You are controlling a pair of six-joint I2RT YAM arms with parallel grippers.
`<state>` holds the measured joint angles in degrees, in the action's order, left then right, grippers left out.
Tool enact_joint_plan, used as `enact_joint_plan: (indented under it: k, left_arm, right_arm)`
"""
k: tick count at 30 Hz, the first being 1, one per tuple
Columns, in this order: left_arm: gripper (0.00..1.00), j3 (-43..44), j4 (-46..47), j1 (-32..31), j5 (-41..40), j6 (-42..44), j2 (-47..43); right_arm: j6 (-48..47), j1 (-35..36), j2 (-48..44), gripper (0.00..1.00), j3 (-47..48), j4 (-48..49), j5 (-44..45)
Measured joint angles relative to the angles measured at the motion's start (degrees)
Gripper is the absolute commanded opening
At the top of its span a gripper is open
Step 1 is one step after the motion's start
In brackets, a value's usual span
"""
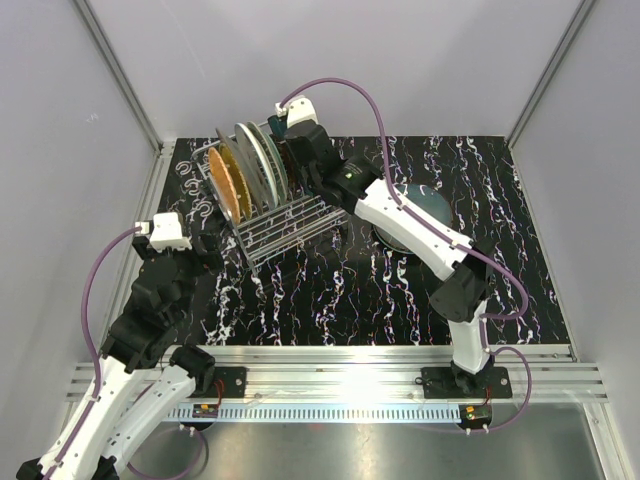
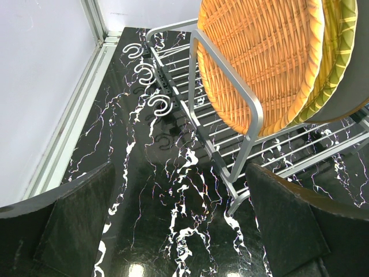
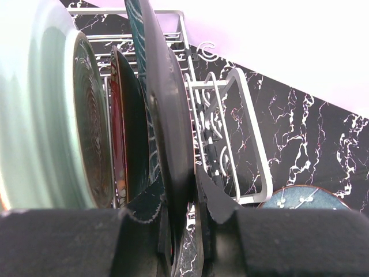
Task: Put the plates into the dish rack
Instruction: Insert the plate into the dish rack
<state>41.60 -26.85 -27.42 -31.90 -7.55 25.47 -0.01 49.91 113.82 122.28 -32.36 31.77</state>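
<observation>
Plate, dark [image 3: 172, 115]: on edge among racked plates, rim pinched in closed right gripper [image 3: 179, 201]. Step: slotting into rack [image 1: 292, 222]; seating unseen. Next: release, back off straight, fetch blue plate [image 3: 302, 199] flat on tabletop [image 1: 330, 290], well apart. Left gripper [image 2: 184, 225] open, empty, near orange plate [image 2: 259, 57].
</observation>
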Motion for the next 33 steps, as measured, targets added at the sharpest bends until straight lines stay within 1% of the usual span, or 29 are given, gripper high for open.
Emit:
enact_joint_plan:
  k: [6, 7, 11, 25, 26, 30, 33]
  left_arm:
    - [0.99, 0.0, 0.0, 0.0, 0.0, 0.0, 0.0]
    - [0.99, 0.0, 0.0, 0.0, 0.0, 0.0, 0.0]
    - [0.99, 0.0, 0.0, 0.0, 0.0, 0.0, 0.0]
    - [0.99, 0.0, 0.0, 0.0, 0.0, 0.0, 0.0]
    - [0.99, 0.0, 0.0, 0.0, 0.0, 0.0, 0.0]
    - [0.99, 0.0, 0.0, 0.0, 0.0, 0.0, 0.0]
    - [0.99, 0.0, 0.0, 0.0, 0.0, 0.0, 0.0]
  right_arm:
    - [0.0, 0.1, 0.1, 0.2, 0.1, 0.0, 0.3]
    - [0.0, 0.1, 0.1, 0.25, 0.1, 0.0, 0.3]
    - [0.2, 0.2, 0.1, 0.31, 0.1, 0.6, 0.2]
    - [0.5, 0.2, 0.1, 0.37, 1.0, 1.7, 0.7]
    - [0.6, 0.2, 0.0, 0.38, 1.0, 1.7, 0.7]
    - [1.2, 0.2, -1.5, 0.47, -0.2, 2.1, 0.6]
    - [1.8, 0.2, -4.6, 0.51, -3.0, 2.6, 0.3]
